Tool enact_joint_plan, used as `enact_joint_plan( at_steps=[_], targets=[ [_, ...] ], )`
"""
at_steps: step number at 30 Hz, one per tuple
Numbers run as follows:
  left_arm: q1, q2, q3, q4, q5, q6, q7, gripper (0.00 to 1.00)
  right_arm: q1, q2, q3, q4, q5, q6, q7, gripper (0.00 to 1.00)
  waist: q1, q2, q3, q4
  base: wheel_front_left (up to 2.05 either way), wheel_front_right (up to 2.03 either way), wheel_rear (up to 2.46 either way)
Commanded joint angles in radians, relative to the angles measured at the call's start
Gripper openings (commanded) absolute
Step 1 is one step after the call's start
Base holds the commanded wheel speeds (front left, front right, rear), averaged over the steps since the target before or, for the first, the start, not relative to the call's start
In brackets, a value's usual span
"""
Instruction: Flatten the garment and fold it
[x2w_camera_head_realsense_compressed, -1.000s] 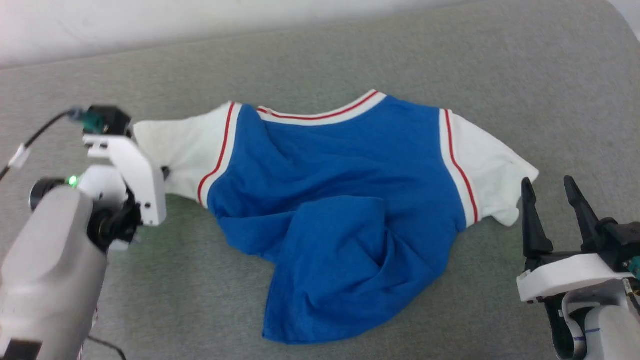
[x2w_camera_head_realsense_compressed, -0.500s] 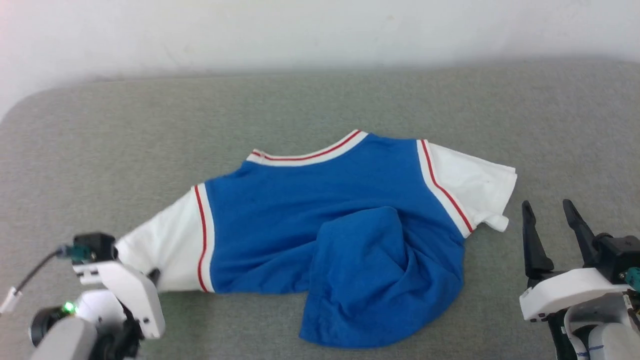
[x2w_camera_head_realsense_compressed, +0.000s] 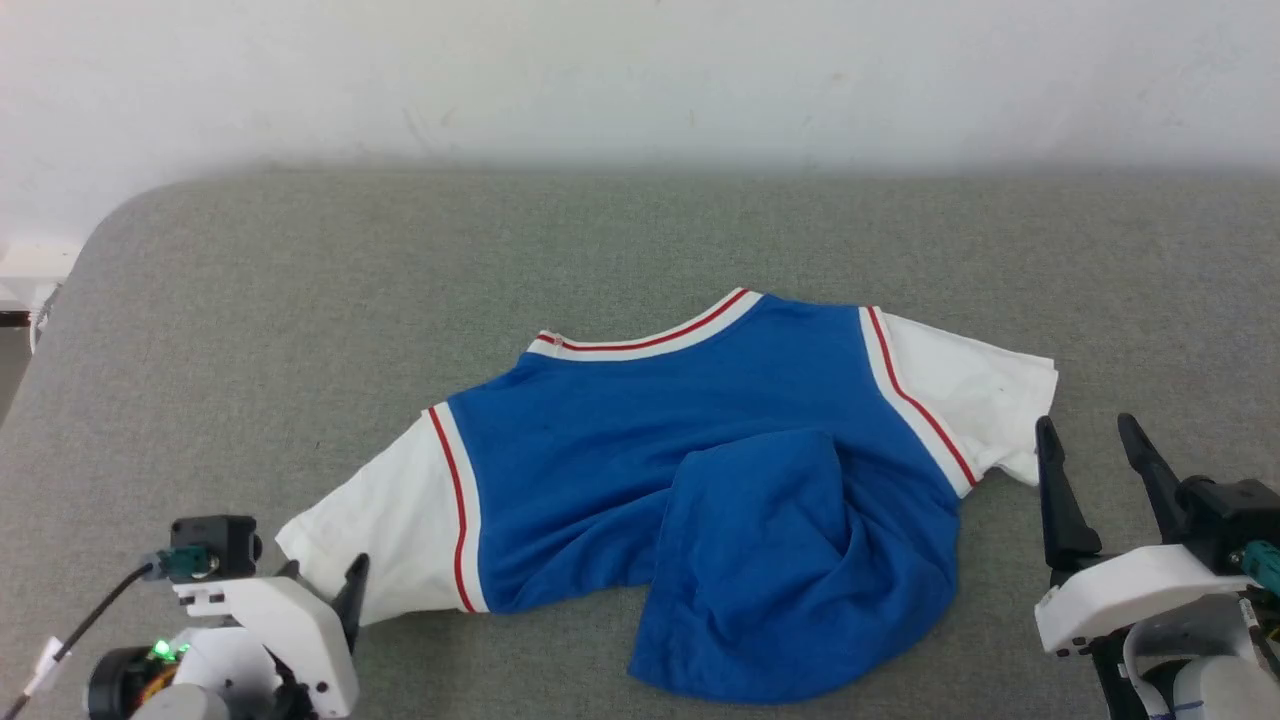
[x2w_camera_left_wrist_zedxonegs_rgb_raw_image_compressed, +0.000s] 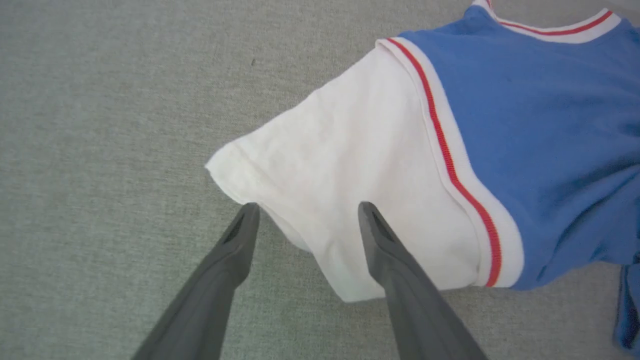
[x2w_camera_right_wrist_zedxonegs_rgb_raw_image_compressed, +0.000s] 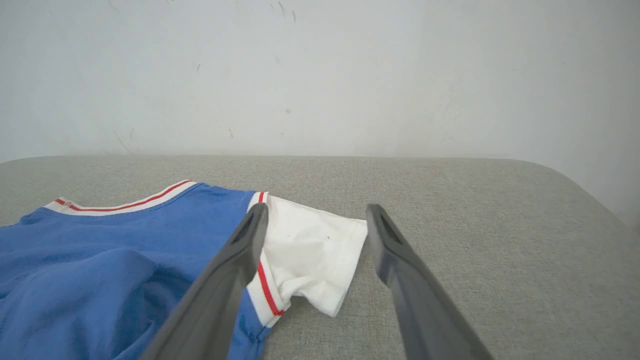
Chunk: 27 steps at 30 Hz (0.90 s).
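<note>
One rumpled blue shirt (x2w_camera_head_realsense_compressed: 700, 450) with two white sleeves (x2w_camera_head_realsense_compressed: 390, 530) lies on one grey cushion (x2w_camera_head_realsense_compressed: 300, 300), my left gripper (x2w_camera_left_wrist_zedxonegs_rgb_raw_image_compressed: 305, 207) and right gripper (x2w_camera_right_wrist_zedxonegs_rgb_raw_image_compressed: 316, 210) both spread apart

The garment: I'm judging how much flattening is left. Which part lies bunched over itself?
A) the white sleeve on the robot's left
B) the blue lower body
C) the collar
B: on the garment, the blue lower body is folded up over itself in a rumpled heap, while the collar and the left sleeve lie spread out.
</note>
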Motion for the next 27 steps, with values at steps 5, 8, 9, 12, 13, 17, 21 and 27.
enact_joint_plan(
  at_steps=[5,8,9,12,13,17,21,27],
  targets=[
    [-0.035,0.068,-0.008,-0.031,0.062,0.007,0.014,1.0,0.003,0.002,0.005,-0.015,-0.002,-0.001,0.009,1.0,0.0001,0.0,0.023,-0.001,0.0,0.0,0.0],
    [-0.076,0.102,-0.033,-0.026,0.081,-0.008,0.076,1.0,-0.006,0.002,0.012,-0.019,-0.001,-0.001,0.011,1.0,0.0001,0.0,0.045,-0.006,0.0,0.0,0.0],
    [-0.09,0.111,-0.038,-0.02,0.081,-0.014,0.1,1.0,-0.009,0.002,0.015,-0.021,-0.001,-0.001,0.011,1.0,0.0001,0.0,0.053,-0.009,0.0,0.0,0.0],
    [-0.131,0.134,-0.055,0.014,0.073,-0.036,0.177,1.0,-0.019,0.002,0.02,-0.023,-0.001,-0.001,0.01,1.0,0.0001,0.0,0.077,-0.02,0.0,0.0,0.0],
    [-0.143,0.14,-0.058,0.027,0.069,-0.043,0.199,1.0,-0.022,0.002,0.021,-0.022,-0.001,-0.001,0.009,1.0,0.0001,0.0,0.084,-0.025,0.0,0.0,0.0],
    [-0.184,0.157,-0.067,0.082,0.045,-0.066,0.283,1.0,-0.031,0.002,0.026,-0.017,0.003,-0.001,0.003,1.0,0.0001,0.0,0.111,-0.043,0.0,0.0,0.0],
    [-0.208,0.167,-0.078,0.123,-0.001,-0.095,0.39,1.0,-0.038,0.002,0.031,-0.008,0.004,-0.001,-0.003,1.0,0.0001,0.0,0.131,-0.058,0.0,0.0,0.0],
    [-0.208,0.172,-0.106,0.143,-0.098,-0.159,0.58,0.0,-0.05,0.002,0.036,0.005,0.008,-0.001,-0.014,1.0,0.0001,0.0,0.148,-0.069,0.0,0.0,0.0]
  ],
)
